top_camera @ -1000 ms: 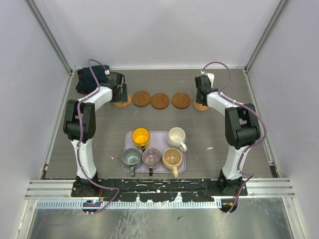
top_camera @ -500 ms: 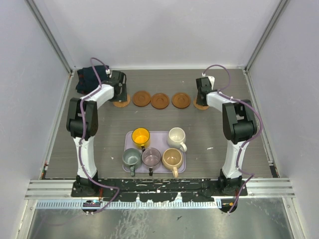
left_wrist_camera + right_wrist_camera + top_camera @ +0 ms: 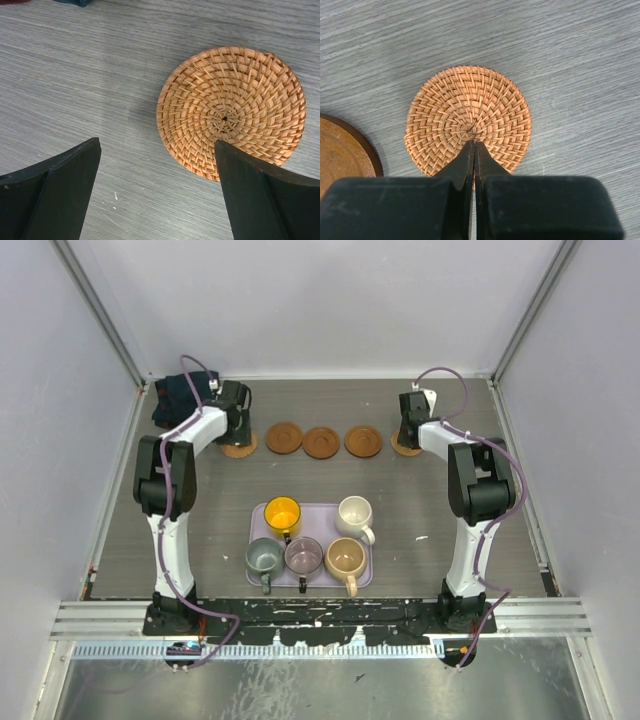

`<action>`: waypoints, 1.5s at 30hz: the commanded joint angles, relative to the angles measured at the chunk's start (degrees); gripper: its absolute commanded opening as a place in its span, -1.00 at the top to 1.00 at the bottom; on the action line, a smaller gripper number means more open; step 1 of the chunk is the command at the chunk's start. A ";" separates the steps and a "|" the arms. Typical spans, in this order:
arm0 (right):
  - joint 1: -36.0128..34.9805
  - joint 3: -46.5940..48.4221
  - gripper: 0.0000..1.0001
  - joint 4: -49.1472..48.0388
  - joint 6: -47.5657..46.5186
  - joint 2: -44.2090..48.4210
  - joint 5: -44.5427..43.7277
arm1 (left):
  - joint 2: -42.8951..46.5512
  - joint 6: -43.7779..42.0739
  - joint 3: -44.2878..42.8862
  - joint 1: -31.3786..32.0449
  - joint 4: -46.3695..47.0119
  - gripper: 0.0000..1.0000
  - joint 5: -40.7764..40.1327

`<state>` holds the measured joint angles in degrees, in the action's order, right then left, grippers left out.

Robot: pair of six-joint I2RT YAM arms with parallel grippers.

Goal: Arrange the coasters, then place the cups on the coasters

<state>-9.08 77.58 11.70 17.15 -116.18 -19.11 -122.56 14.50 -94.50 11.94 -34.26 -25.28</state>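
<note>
Five coasters, Mira: where do they lie?

In one row across the far part of the table (image 3: 200, 530), Tom. There is a left woven coaster (image 3: 240, 450), then three brown coasters (image 3: 321, 442) side by side in the middle, then a right woven coaster (image 3: 405, 450). Small gaps part them.

And the cups?

All five stand upright on the lilac tray (image 3: 318, 523), nearer the arm bases and well apart from the row. The yellow cup (image 3: 283, 513) and cream cup (image 3: 354, 512) are at the back. The grey-green cup (image 3: 264, 557), purplish cup (image 3: 303, 555) and tan cup (image 3: 345, 558) are in front.

What of the tools?

The left gripper (image 3: 156, 145) hangs over the left woven coaster with its jaws spread wide, grasping nothing. In the wrist view one finger overlaps the disc's near edge. The right gripper (image 3: 474, 145) is pinched fully together and grips nothing. Its tips are over the middle of the right woven coaster; whether they press on the weave I cannot tell.

Describe the surface.

Grey and matt, with a fine wood grain. A metal rail (image 3: 320, 612) runs along the near edge, where the arms are bolted.

And the room?

Pale, plain walls (image 3: 320, 310) close in the table on three sides, with slim metal posts (image 3: 100, 310) at the back corners. A dark cloth bundle (image 3: 172, 398) lies in the far left corner, just beside the left arm's wrist.
</note>
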 commanded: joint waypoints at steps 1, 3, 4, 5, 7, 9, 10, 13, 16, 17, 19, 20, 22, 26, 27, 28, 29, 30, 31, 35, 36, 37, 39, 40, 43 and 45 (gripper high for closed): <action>0.64 0.84 0.98 0.70 1.22 -1.28 -0.09 | 0.46 0.35 1.12 -1.63 -3.91 -0.96 -1.14; 0.62 0.75 0.98 0.76 1.22 -1.33 -0.30 | 0.71 0.44 1.60 -1.88 -3.57 -0.96 -0.93; 0.64 0.74 0.98 0.77 1.22 -1.33 -0.48 | 0.84 0.44 1.84 -2.01 -3.46 -0.96 -0.93; 0.64 0.74 0.98 0.78 1.22 -1.32 -0.60 | 0.99 0.44 1.98 -2.16 -3.45 -0.96 -1.03; 0.65 0.84 0.98 0.82 1.19 -1.18 -0.98 | 1.17 0.53 2.21 -2.42 -3.50 -0.96 -0.92; 0.72 0.86 0.98 0.83 1.27 -1.05 -1.10 | 1.47 0.55 2.45 -2.66 -3.40 -0.96 -0.84; 0.65 0.94 0.98 0.86 1.30 -1.03 -1.10 | 1.60 0.54 2.70 -2.63 -3.32 -0.96 -0.67; 0.68 1.10 0.98 0.97 1.60 -0.91 -1.25 | 1.94 0.61 3.02 -2.68 -2.94 -0.96 -0.22; 0.70 1.12 0.98 0.95 1.76 -0.65 -1.39 | 2.17 0.68 3.09 -2.65 -2.92 -0.96 -0.08; 0.65 1.25 0.98 1.00 1.61 -0.61 -1.45 | 2.28 0.69 3.20 -2.63 -2.92 -0.96 0.07; 0.63 1.55 0.98 0.95 1.28 -0.63 -1.73 | 2.46 0.69 3.33 -2.64 -2.84 -0.96 0.22; 0.65 1.72 0.98 1.08 1.16 -0.57 -1.86 | 2.77 0.70 3.43 -2.63 -2.75 -0.96 0.31; 0.65 1.85 0.98 1.30 1.22 -0.40 -2.26 | 3.05 0.87 3.67 -2.63 -2.55 -0.96 0.83; 0.72 1.67 0.98 0.95 1.04 0.20 -1.87 | 4.28 1.05 4.44 -2.64 -1.08 -0.96 2.90; 0.68 1.79 0.98 0.78 0.66 0.31 -1.55 | 4.80 1.10 4.99 -2.63 -0.05 -0.96 3.69; 0.67 1.98 0.98 0.59 0.23 0.40 -1.21 | 5.66 1.15 5.61 -2.67 1.22 -0.96 4.38; 0.65 2.29 0.98 0.43 -0.34 0.43 -0.90 | 6.59 1.14 6.36 -2.66 2.66 -0.96 5.01; 0.61 2.72 0.98 0.35 -0.74 0.51 -0.65 | 7.46 1.22 7.08 -2.63 4.77 -0.96 5.59; 0.64 3.15 0.98 0.40 -1.01 0.63 -0.40 | 8.38 1.23 7.55 -2.62 6.17 -0.96 6.29; 0.60 4.75 0.98 0.09 -2.12 1.93 1.35 | 10.88 1.38 6.60 -2.65 8.94 -0.96 8.75; 0.64 5.08 0.98 -0.11 -2.38 2.46 1.88 | 11.27 1.54 6.12 -2.68 9.24 -0.96 9.35; 0.64 5.12 0.98 -0.42 -2.64 3.10 2.30 | 11.73 1.53 5.62 -2.63 9.62 -0.96 9.89; 0.56 5.00 0.98 -1.06 -3.21 4.74 3.17 | 12.62 1.48 5.00 -2.63 10.39 -0.96 10.87; 0.49 4.90 0.98 -1.27 -3.44 5.53 3.57 | 13.03 1.41 4.83 -2.63 10.81 -0.96 11.03; 0.32 3.76 0.98 -1.54 -3.52 8.25 4.46 | 14.18 1.41 5.08 -2.63 11.55 -0.96 11.68; 0.00 2.31 0.98 -1.68 -3.10 9.96 4.96 | 14.71 1.53 5.94 -2.55 12.22 -0.96 13.05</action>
<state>-8.78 80.29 12.25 14.70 -113.78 -15.77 -111.72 15.66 -87.31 9.63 -26.06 -14.92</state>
